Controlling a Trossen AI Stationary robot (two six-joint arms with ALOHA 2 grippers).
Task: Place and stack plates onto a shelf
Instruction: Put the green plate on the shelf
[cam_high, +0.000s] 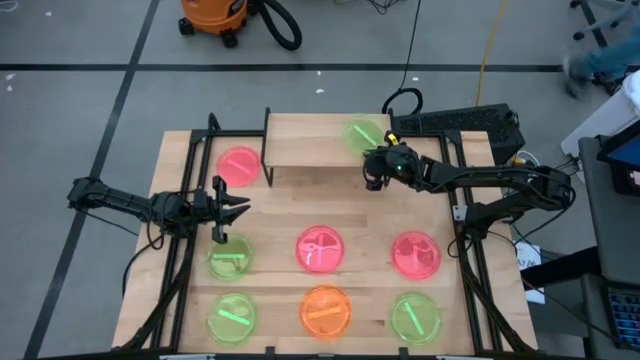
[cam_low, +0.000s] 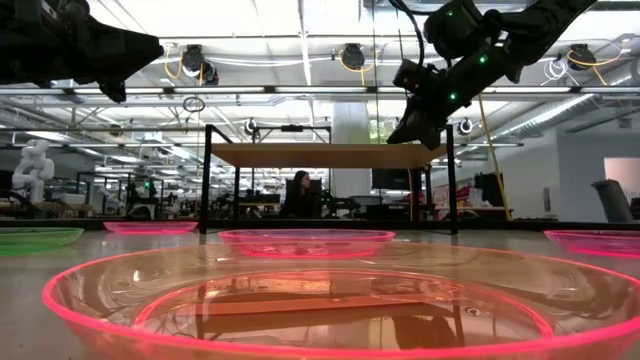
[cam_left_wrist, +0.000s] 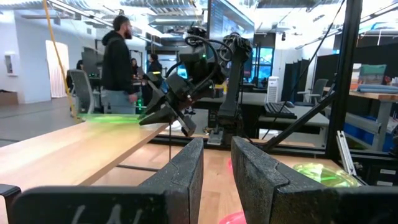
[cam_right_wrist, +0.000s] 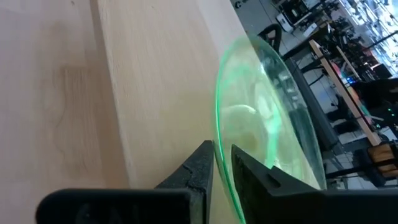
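Neon green translucent round plastic plate (cam_high: 361, 133) sits at upper centre-right of the high view, on the right end of the low light-wood shelf on thin black legs (cam_high: 310, 140). Right pincer (cam_high: 376, 170) at the plate's near rim; in the right wrist view its two dark fingers (cam_right_wrist: 200, 167) are slightly parted around the thin green edge (cam_right_wrist: 249, 124), plate tilted. Looks like placing is in progress, starting to let go. Plate likely light, stiff, thin and slick; rim is the only real hold, could slip or swing. Seven more plates lie flat on the wooden worktop (cam_high: 270, 215): pink one (cam_high: 238, 165) left of the shelf, green (cam_high: 230, 260), pink (cam_high: 320, 249), pink (cam_high: 414, 253) mid-row, green (cam_high: 231, 320), orange (cam_high: 325, 309), green (cam_high: 414, 317) bottom row. Left pincer (cam_high: 232, 207) mid-left above the green mid-row plate, fingers (cam_left_wrist: 186, 171) parted, holding nothing.
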